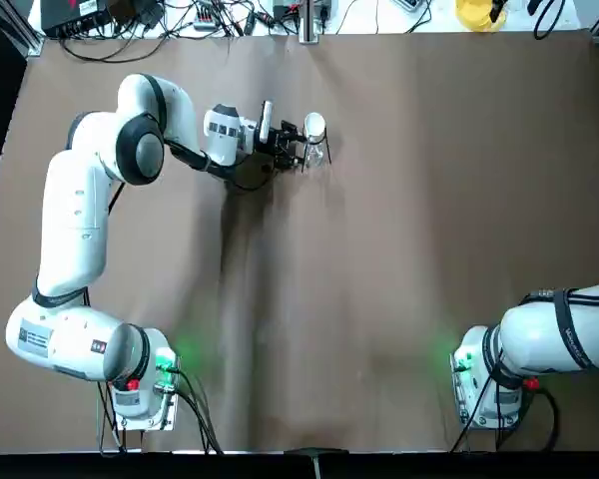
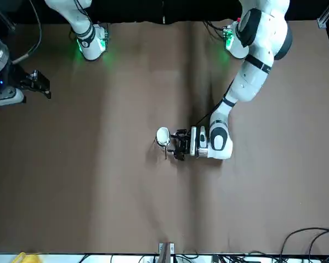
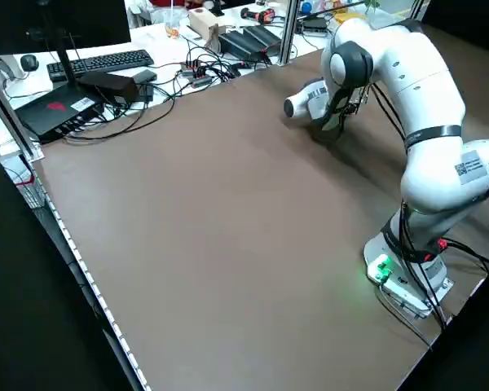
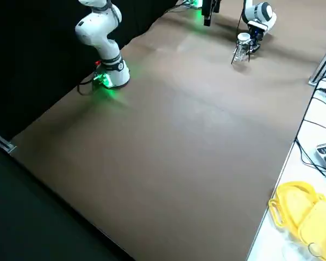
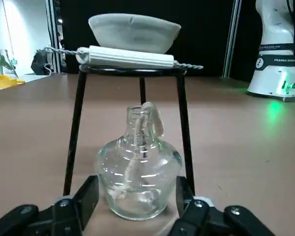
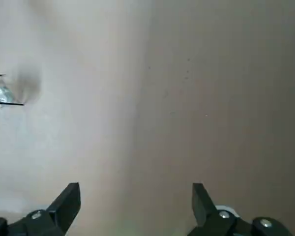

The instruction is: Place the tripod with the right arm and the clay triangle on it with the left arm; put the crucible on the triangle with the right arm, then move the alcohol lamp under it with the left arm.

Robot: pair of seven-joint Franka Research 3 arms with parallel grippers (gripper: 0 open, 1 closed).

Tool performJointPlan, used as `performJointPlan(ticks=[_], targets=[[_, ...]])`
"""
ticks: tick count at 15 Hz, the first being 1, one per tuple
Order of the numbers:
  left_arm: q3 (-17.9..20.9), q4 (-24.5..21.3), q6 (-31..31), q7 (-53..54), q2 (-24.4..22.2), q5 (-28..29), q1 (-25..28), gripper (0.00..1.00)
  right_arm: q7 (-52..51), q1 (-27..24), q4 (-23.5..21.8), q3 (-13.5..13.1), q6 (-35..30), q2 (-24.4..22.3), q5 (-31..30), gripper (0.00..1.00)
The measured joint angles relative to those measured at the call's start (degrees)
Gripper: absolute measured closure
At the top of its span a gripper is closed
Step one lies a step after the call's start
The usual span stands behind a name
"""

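Observation:
The black wire tripod [image 5: 74, 142] stands on the brown table with the white clay triangle [image 5: 125, 56] across its ring. The white crucible [image 5: 135, 32] sits on the triangle, and also shows from above [image 1: 314, 127]. The clear glass alcohol lamp [image 5: 139, 172] stands low between the tripod's legs, below the ring. My left gripper [image 5: 137, 196] lies low on the table with one finger against each side of the lamp's body; in the top view it [image 1: 301, 150] is just left of the tripod. My right gripper [image 6: 135, 201] hangs open above bare table, far off [image 2: 44, 87].
Cables and electronics [image 1: 180, 15] line the table's far edge, along with a yellow object [image 1: 479, 12]. The arm bases [image 1: 145, 384] [image 1: 489, 384] stand at the near edge. Wide brown tabletop [image 1: 429, 249] lies between the tripod and the right arm.

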Motion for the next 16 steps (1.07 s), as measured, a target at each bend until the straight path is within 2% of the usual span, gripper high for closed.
performJointPlan(ticks=[3, 10, 12, 13, 15, 16], targets=[[-0.02, -0.02, -0.02, 0.00, 0.00, 0.00, -0.10, 0.28, -0.03, -1.80, 0.00, -0.07, -0.02, -0.43, 2.68, 0.00], [-0.02, 0.04, -0.08, -1.08, -0.20, -0.03, 0.85, 0.28, -0.03, -2.12, 0.00, -0.04, -0.87, -0.76, 3.16, 0.00], [0.02, 0.04, -0.43, -1.68, -0.65, -0.03, 2.03, 0.25, -0.03, -3.18, 0.00, -0.07, -1.82, -0.78, 3.16, 0.00], [0.02, 0.04, -0.45, -1.71, -0.79, -0.03, 2.26, 0.18, -0.21, -3.73, 0.00, -0.08, -2.03, -0.82, 3.16, 0.00], [0.04, -0.05, -0.45, -2.27, -1.19, -0.03, 2.83, 0.14, -2.50, -4.52, 0.00, -0.10, -2.31, -0.90, 3.16, 0.00], [0.04, -0.26, -0.45, -3.04, -1.61, -0.03, 3.28, 0.06, -3.93, -4.74, 0.00, -0.12, -2.71, -0.93, 3.16, 0.00]])
